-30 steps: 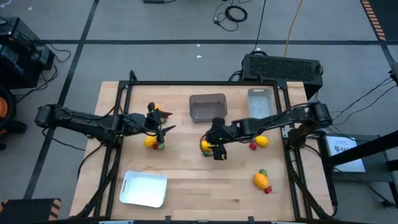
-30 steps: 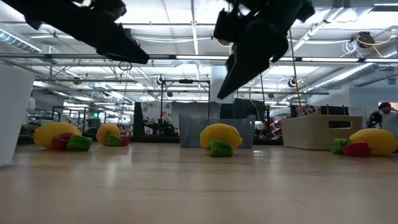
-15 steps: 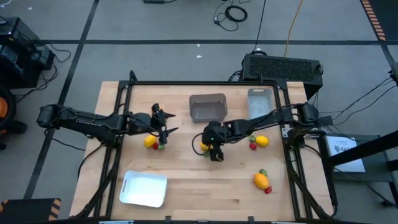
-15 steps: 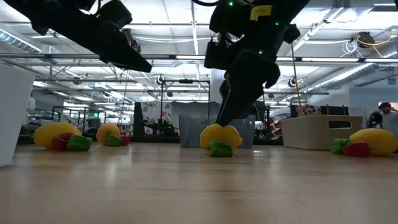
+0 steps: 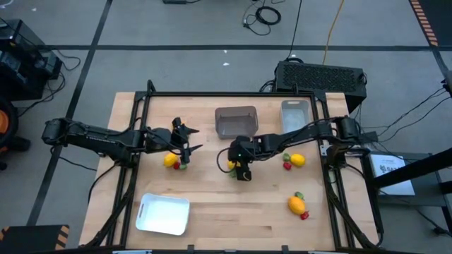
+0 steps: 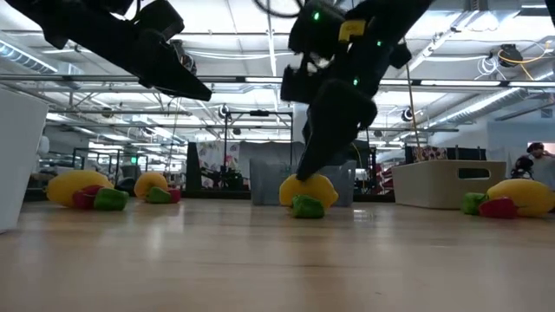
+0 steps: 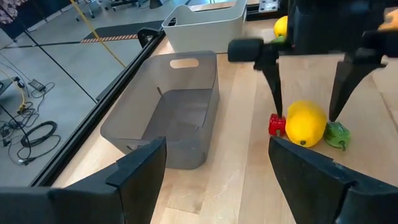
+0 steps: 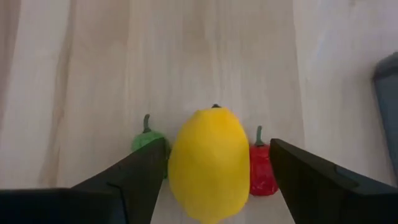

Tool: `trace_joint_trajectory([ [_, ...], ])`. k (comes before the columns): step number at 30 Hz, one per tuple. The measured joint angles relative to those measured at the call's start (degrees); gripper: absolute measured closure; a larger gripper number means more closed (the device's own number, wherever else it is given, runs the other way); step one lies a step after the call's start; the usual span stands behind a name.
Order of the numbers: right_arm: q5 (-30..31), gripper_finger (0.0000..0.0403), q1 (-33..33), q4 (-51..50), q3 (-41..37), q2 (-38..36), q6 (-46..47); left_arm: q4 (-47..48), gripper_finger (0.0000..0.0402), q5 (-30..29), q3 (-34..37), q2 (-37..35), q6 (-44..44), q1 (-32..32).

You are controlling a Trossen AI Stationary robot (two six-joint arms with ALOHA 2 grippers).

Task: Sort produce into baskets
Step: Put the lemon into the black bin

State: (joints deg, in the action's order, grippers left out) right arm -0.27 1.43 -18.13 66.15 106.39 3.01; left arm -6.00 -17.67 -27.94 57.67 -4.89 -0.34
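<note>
Near the middle of the wooden table (image 5: pixel 212 212), just in front of the dark grey square bin (image 5: pixel 236 121), lies a yellow lemon (image 8: pixel 209 163). In the right wrist view its long axis runs straight out between that arm's fingers, with the small dark stem tip pointing away from the camera. A tiny green pepper (image 8: pixel 147 140) lies against one flank of the lemon and a tiny red pepper (image 8: pixel 262 167) against the other, both stems pointing the same way as the lemon's tip.

The right gripper (image 5: pixel 240 168) hangs over this cluster with its fingers spread wide, one on each side of the lemon. In the left wrist view the two fingertips straddle the fruit; whether they touch it cannot be told. Nothing is grasped.

The left gripper (image 5: pixel 185 144) hovers above the table on the left, beside a second yellow lemon (image 5: pixel 170 161) with small red and green pieces at its side. Its jaws are wide apart and empty.

Behind and to the right stands the pale grey narrow bin (image 5: pixel 295 115). The white tray (image 5: pixel 163 214) sits at the front left. Two more fruit clusters lie on the right: a yellow one (image 5: pixel 297 160) near the right arm and an orange one (image 5: pixel 297 204) nearer the front edge.
</note>
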Motion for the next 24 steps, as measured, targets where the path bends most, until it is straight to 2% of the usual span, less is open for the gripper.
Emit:
trace_joint_trajectory([
  [9,0.1,0.0150,0.0,0.6,-0.1,3.3,0.8,0.4,0.0111,0.0,0.0,0.0,0.0,0.0],
  [18,0.5,0.0212,0.0,-1.6,0.1,2.8,0.9,0.5,0.0111,0.0,0.0,0.0,0.0,0.0],
  [24,0.5,0.0215,0.0,-7.8,5.8,2.8,-0.4,0.5,0.0111,0.0,0.0,0.0,-0.1,0.0],
])
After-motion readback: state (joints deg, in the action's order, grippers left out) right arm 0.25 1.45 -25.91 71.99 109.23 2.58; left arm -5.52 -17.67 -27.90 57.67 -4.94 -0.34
